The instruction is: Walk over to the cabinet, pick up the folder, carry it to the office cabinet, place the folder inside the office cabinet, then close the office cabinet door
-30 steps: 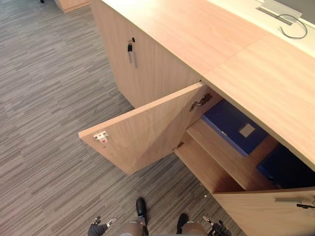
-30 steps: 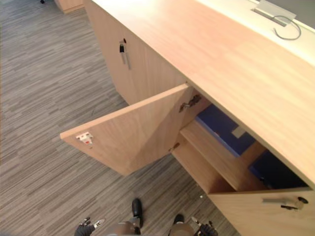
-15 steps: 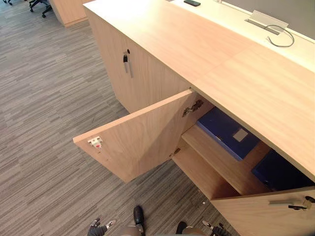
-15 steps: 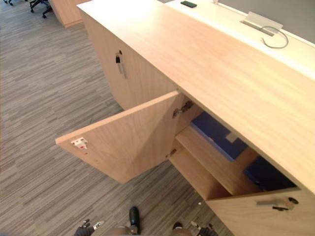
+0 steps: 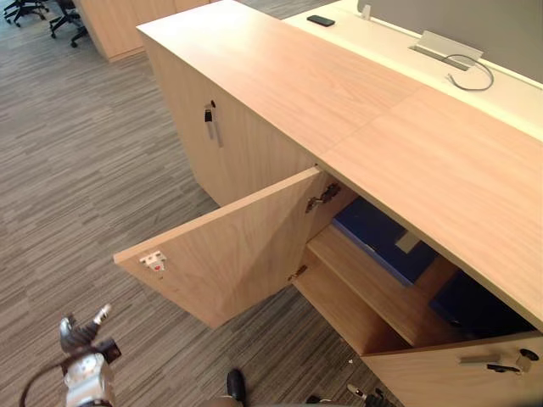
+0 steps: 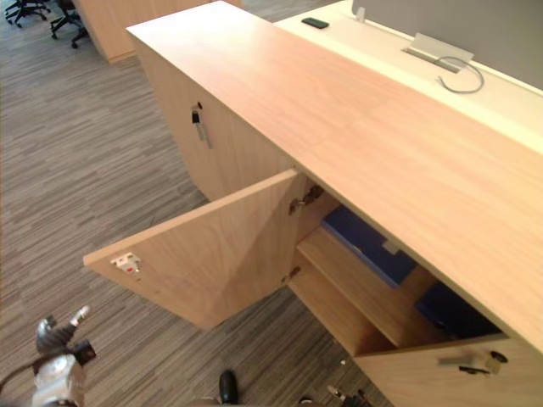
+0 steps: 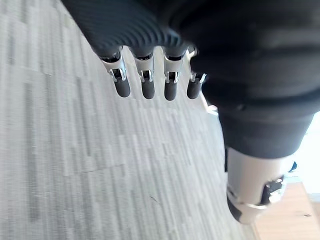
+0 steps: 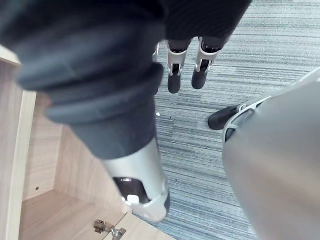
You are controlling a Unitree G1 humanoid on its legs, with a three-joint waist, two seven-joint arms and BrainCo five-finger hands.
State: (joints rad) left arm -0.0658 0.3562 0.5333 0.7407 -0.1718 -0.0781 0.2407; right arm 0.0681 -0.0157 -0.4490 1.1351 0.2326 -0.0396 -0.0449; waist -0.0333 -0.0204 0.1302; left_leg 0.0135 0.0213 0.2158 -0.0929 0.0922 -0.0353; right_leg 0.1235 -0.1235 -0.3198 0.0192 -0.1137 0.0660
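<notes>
A blue folder [image 5: 379, 238] lies flat on the upper shelf inside the open office cabinet [image 5: 356, 292]. A second blue folder [image 5: 475, 307] rests lower down to its right. The cabinet's left door [image 5: 229, 254] swings wide out over the carpet, and the right door [image 5: 462, 380] is closed. My left hand [image 5: 78, 334] is raised at the lower left, well short of the door, open and empty; its fingers [image 7: 148, 87] hang relaxed over the carpet. My right hand [image 8: 174, 82] hangs open and empty beside the cabinet's lower front.
A closed cabinet door with a key and handle [image 5: 210, 120] adjoins on the left. On the desk behind lie a phone [image 5: 321, 20] and a cable box [image 5: 443, 47]. Office chairs [image 5: 25, 10] and another cabinet [image 5: 110, 25] stand far left. Grey carpet [image 5: 76, 186] spreads in front.
The camera has tilted up, showing more of the cabinet top. My left hand has risen and swung out to the lower left. The folders and doors have not moved.
</notes>
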